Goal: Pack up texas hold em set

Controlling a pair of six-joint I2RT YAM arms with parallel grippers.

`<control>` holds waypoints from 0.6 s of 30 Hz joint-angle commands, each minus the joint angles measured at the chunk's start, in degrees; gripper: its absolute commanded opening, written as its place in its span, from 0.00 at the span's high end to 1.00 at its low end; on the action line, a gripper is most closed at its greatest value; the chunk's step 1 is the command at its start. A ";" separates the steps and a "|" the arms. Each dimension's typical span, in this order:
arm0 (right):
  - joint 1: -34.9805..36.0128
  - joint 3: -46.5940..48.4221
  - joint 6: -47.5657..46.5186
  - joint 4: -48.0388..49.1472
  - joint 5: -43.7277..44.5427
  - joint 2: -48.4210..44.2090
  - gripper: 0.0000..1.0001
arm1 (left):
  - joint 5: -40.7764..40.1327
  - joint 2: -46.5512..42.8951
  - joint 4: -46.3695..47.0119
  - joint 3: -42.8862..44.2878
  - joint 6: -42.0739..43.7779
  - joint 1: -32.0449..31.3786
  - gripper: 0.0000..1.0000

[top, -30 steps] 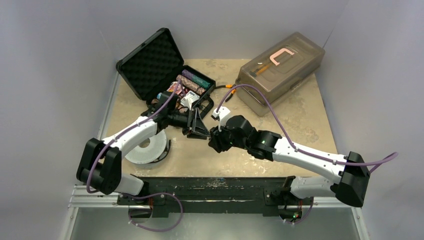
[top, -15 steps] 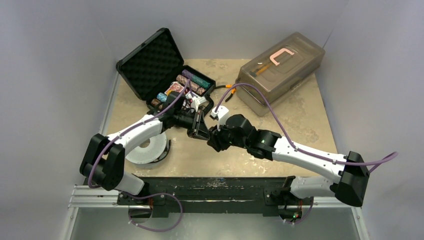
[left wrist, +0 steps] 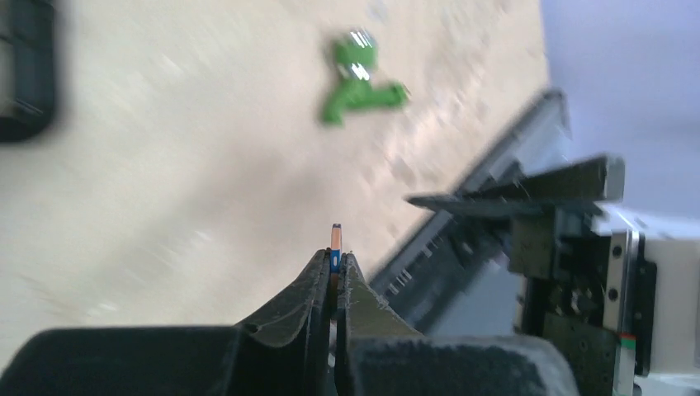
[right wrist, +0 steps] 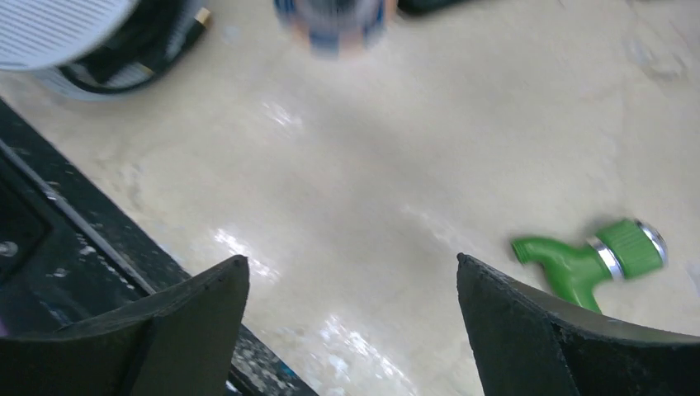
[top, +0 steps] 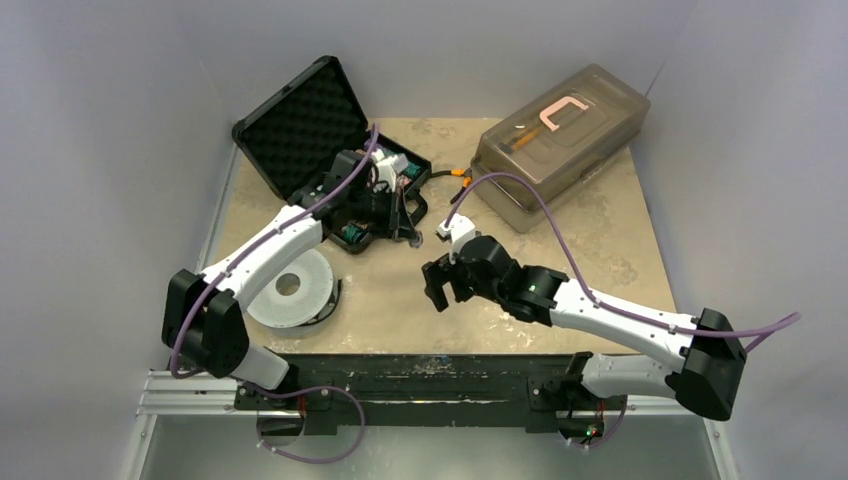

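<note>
The black case [top: 300, 125] stands open at the back left, its foam lid raised. Teal chips [top: 350, 233] show in its base, and my left arm hides most of the rest. My left gripper [top: 408, 222] hangs over the case's near right corner. In the left wrist view the left gripper [left wrist: 335, 257] is shut on a thin orange and blue poker chip [left wrist: 335, 239], held edge-on. My right gripper [top: 433, 287] stands open over bare table a little in front. In the right wrist view nothing lies between the fingers of the right gripper [right wrist: 353, 268].
A green toy faucet [right wrist: 594, 256] lies on the table near my right fingers. A white spool [top: 295, 290] sits at the front left. The large translucent grey box [top: 560, 140] stands at the back right. A blurred orange and blue disc [right wrist: 334, 21] shows at the right wrist view's top edge.
The two grippers were tip to tip at mid-table. The left one has swung back up to the case with the chip. The right one has opened wide and drawn back.
</note>
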 commanded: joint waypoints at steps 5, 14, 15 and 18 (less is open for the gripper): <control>-1.94 -7.78 7.11 -2.85 4.39 -8.28 0.01 | -37.77 13.65 3.97 15.33 21.86 0.63 1.00; -2.41 -9.23 8.52 -6.25 1.72 -10.77 0.01 | -42.31 36.04 0.47 38.17 39.40 3.20 1.00; -2.49 -8.97 8.48 -6.19 1.27 -10.49 0.01 | -42.80 37.83 -0.70 40.32 40.44 3.23 1.00; -2.65 -7.82 8.23 -6.02 0.54 -9.15 0.01 | -44.95 42.01 -2.31 45.52 42.91 3.25 1.00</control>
